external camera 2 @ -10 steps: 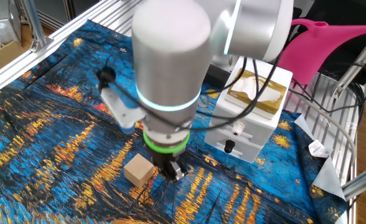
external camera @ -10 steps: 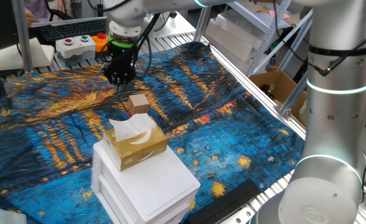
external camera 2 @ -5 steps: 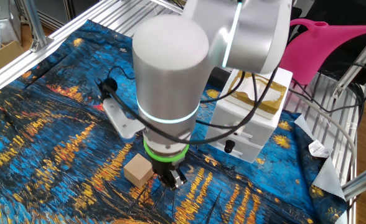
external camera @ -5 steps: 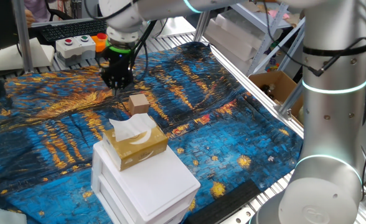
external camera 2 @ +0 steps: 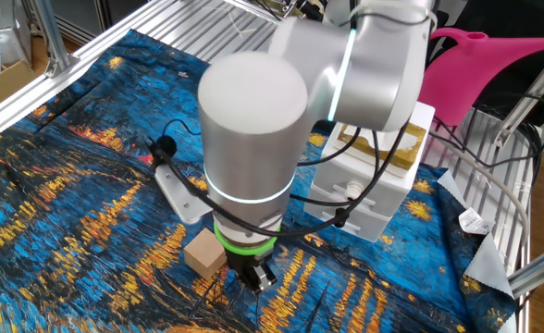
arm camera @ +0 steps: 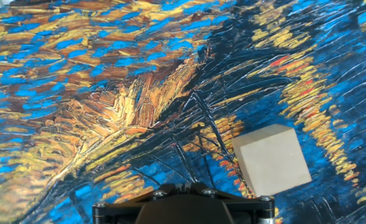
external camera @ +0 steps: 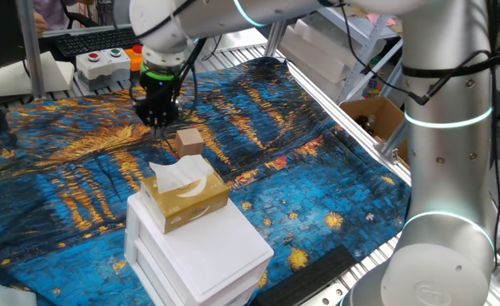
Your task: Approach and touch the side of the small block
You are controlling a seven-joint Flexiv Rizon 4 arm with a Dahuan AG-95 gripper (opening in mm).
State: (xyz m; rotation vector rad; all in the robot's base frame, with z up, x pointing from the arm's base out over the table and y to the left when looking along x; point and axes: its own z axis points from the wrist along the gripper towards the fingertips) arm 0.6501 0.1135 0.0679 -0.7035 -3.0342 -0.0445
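Observation:
The small block is a plain tan cube on the blue and orange painted cloth, just behind the tissue box. My gripper hangs low over the cloth a little to the block's left and behind it, apart from it. Its fingers come together to a narrow tip with nothing held. In the other fixed view the block lies just left of the gripper, with a small gap. In the hand view the block is at lower right. Only the gripper's black housing shows there, and the fingertips are hidden.
A yellow-tan tissue box sits on stacked white boxes in front of the block. A button box stands at the table's back edge, a cardboard box beyond the right edge. A pink watering can stands behind the boxes.
The gripper has moved a little to the left and down towards the cloth next to the block. The block has not moved.

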